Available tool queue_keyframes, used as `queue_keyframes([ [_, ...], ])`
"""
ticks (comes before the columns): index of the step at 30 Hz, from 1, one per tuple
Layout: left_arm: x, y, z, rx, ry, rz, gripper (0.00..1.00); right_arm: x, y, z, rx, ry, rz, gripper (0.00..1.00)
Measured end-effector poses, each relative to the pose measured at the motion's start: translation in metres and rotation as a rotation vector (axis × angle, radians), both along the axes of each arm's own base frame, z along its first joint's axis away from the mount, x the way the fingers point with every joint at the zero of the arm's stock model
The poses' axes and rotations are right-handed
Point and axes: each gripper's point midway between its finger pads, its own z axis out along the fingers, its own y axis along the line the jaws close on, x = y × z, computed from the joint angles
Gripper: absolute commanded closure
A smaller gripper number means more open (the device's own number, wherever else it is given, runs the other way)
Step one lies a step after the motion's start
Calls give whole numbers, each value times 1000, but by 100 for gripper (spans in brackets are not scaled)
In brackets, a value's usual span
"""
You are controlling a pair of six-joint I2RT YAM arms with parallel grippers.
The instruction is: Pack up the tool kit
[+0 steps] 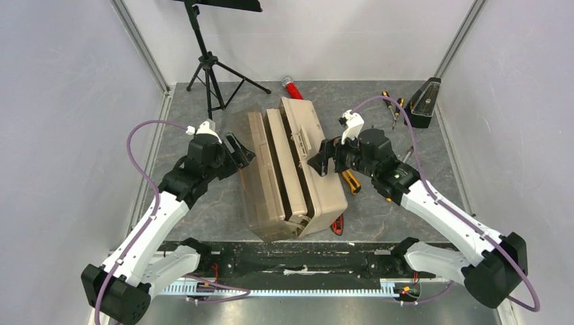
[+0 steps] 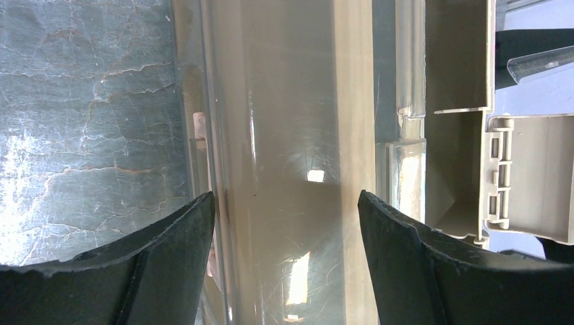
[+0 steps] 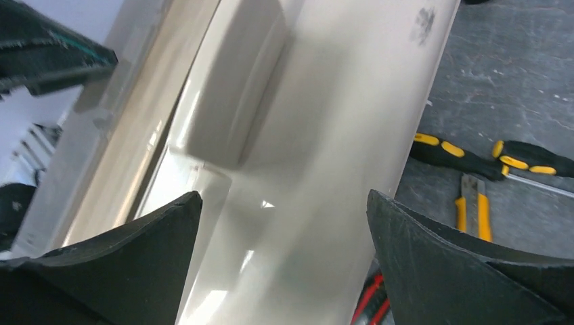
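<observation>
The toolbox [image 1: 298, 172] between the left gripper [image 1: 238, 150] and the right gripper [image 1: 321, 162] (both with jaws apart, holding nothing) looks stiff, bulky and slippery; its handle [image 3: 230, 88] seems the safest hold.

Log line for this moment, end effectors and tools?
toolbox: on table | left end effector: open at toolbox | right end effector: open at toolbox | screwdrivers, orange knife: loose, unpacked
</observation>
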Motion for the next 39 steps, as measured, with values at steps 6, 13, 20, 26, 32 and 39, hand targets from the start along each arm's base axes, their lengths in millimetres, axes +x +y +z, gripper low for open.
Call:
queue_keyframes([
  [6, 0, 0, 0, 0, 0, 0, 20, -33, 3, 3, -192, -53, 7, 12],
  [13, 0, 0, 0, -1, -1, -1, 20, -71, 16, 44, -325, -179, -12, 14],
  [20, 0, -1, 1, -2, -2, -2, 20, -88, 30, 42, -539, -239, -73, 18],
  [26, -1, 0, 2, -5, -7, -2, 20, -81, 19, 7, -777, -245, -144, 26],
  [32, -1, 0, 2, -6, -9, -2, 20, -75, 12, -4, -878, -260, -192, 27],
  [39, -3, -1, 3, -5, -15, -15, 20, -67, 10, -28, -1042, -281, -223, 34],
])
